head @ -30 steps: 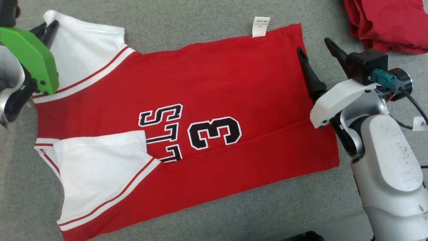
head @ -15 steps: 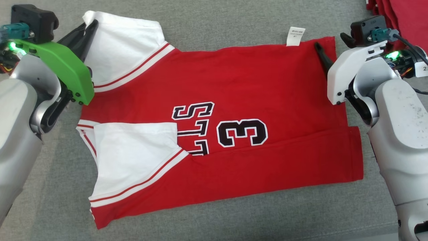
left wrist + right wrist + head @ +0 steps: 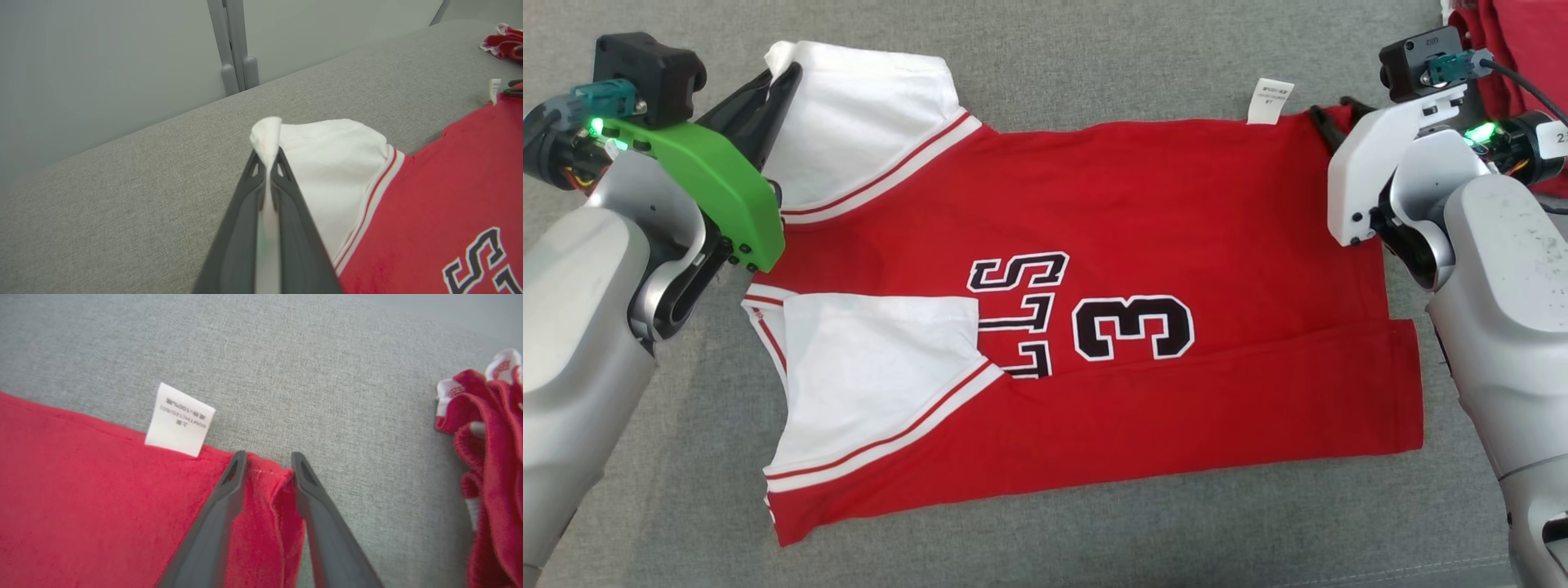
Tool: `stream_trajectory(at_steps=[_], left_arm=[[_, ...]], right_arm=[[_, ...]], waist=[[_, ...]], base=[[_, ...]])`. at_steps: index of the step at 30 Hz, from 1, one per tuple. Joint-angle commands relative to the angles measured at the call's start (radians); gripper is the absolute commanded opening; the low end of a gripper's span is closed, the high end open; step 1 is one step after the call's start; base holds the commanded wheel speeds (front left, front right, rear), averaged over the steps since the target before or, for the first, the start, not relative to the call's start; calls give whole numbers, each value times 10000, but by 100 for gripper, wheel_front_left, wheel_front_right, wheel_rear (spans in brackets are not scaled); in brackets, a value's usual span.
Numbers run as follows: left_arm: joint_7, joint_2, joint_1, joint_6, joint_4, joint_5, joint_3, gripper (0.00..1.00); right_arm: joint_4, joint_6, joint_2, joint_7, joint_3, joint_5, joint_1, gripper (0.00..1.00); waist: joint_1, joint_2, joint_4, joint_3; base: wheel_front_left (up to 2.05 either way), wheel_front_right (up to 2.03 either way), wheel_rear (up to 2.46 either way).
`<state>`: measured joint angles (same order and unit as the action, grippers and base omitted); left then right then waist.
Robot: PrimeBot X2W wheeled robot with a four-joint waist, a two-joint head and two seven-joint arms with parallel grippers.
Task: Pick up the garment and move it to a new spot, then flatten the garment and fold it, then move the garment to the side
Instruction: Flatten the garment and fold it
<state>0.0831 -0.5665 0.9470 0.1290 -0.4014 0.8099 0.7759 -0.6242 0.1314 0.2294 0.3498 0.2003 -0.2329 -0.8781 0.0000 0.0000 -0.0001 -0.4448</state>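
Since a second ago, the right hand (image 3: 269, 461) has left its wide stance beside the hem and drawn its two dark fingers in over the far hem corner of the bright red jersey T-shirt with white, red-striped sleeves (image 3: 1176, 212). Those fingers stand part-way apart astride a raised pucker of red cloth, just beside the white hem tag (image 3: 179, 419); whether they already bite, I cannot tell. The left hand (image 3: 267, 157) is clamped on the tip of the far white sleeve. The shirt lies flat on the grey woven surface (image 3: 1094, 57), long axis side to side, shoulders toward the robot's left, hem toward its right. Each hand thus sits at the far corner on its own side, so the coming move probably turns on lifting that far edge and carrying it toward the robot.
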Motion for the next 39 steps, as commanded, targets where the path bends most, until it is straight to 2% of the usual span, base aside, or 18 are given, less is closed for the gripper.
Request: stream_trajectory(at_steps=[1, 6, 13, 19, 24, 26, 31, 36, 37, 39], left_arm=[[-65, -37, -182, 26, -70, 98, 6, 0], [-357, -102, -393, 27, -133, 289, 17, 0], [-1130, -383, -1324, 18, 321, 532, 24, 0], [-1677, -878, -2713, -355, 1481, 809, -73, 0], [-2089, -1095, -4137, -959, 2549, 1052, -28, 0], [-2278, -1052, -4725, -1185, 2774, 1134, 16, 0], [-2750, -762, -5739, -1406, 2677, 1407, 165, 0], [-3192, -337, -6431, -1271, 2083, 1406, 257, 0], [-3250, -234, -6512, -1210, 1980, 1408, 239, 7], [-3361, -27, -6668, -1108, 1710, 1424, 107, 33]], right_arm=[[-124, -17, -15, -157, -3, -109, -104, 0], [-500, -17, -68, -917, 29, -100, -97, 0], [-416, -17, 27, -2010, 272, -366, 810, 0], [405, -17, 265, -2601, 180, -805, 2134, 0], [1422, -17, 296, -2809, -241, -867, 3505, 0], [1857, -17, 184, -2774, -473, -815, 4145, 0], [2721, -17, -109, -2639, -996, -532, 5299, 0], [3394, -17, -537, -2402, -1437, -248, 6147, 0], [3467, -17, -591, -2402, -1503, -185, 6234, 0], [3572, -17, -676, -2440, -1629, 70, 6392, 0]], waist=[[0, 0, -43, 126], [0, 0, -46, 475], [0, 0, 35, 1323], [0, 0, 132, 2087], [0, 0, 250, 2555], [0, 0, 298, 2658], [0, 0, 305, 2743], [0, 0, 216, 2729], [0, 0, 204, 2721], [0, 0, 176, 2702]], base=[[0, 0, 0], [0, 0, 0], [0, 0, 0], [0, 0, 0], [0, 0, 0], [0, 0, 0], [0, 0, 0], [0, 0, 0], [0, 0, 0], [0, 0, 0]])
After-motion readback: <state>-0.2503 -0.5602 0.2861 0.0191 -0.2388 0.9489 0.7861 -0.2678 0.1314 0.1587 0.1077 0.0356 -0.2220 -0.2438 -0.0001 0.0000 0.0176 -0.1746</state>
